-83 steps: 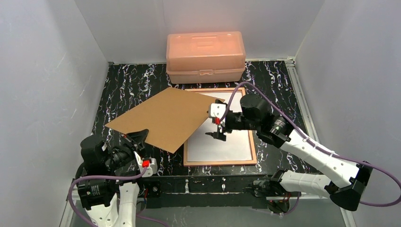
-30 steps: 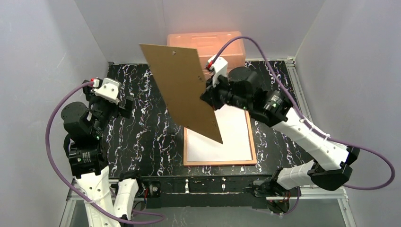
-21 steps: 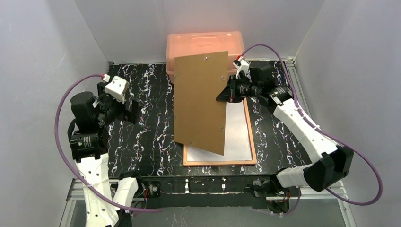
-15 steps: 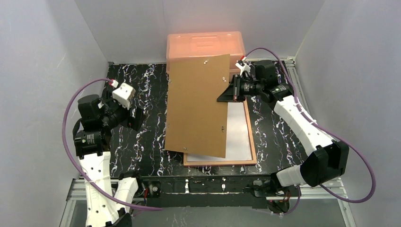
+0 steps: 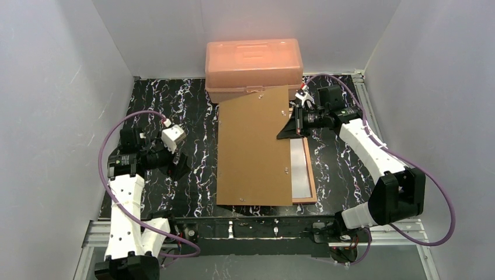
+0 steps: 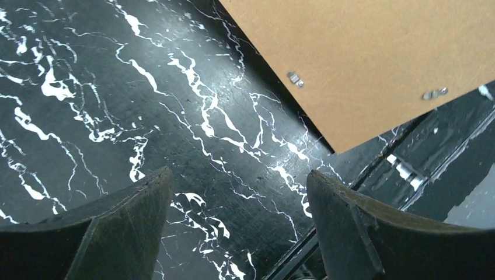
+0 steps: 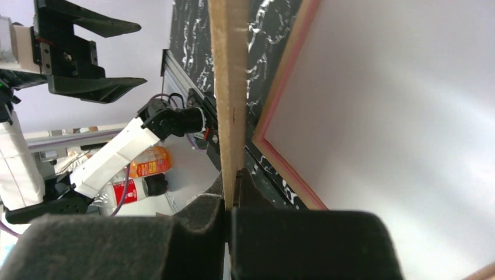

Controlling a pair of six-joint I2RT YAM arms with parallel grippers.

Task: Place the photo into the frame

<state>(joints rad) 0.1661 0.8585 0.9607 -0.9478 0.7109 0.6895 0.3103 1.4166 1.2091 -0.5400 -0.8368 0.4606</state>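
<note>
The frame [image 5: 314, 182] lies flat on the table at centre right, only its tan-orange right border showing. Inside it the photo [image 5: 300, 166] lies white side up; the right wrist view shows that white face [image 7: 385, 116] and the frame's pink-lined border [image 7: 284, 76]. A brown backing board [image 5: 254, 149] lies tilted over most of both. My right gripper [image 5: 290, 125] is shut on the board's right edge [image 7: 229, 87], jaws pinching it [image 7: 230, 201]. My left gripper [image 5: 178, 166] hovers open over the table left of the board's near corner [image 6: 379, 58], nothing between its fingers [image 6: 238, 175].
A salmon-pink lidded box [image 5: 254, 67] stands at the back, touching or just behind the board's far edge. The black marbled table [image 5: 157, 111] is walled in white on three sides. The metal front rail [image 6: 403, 166] runs along the table's near edge.
The right gripper has closed on the board and moved it further over the frame. The left arm has dropped low and moved toward the board's near left corner.
</note>
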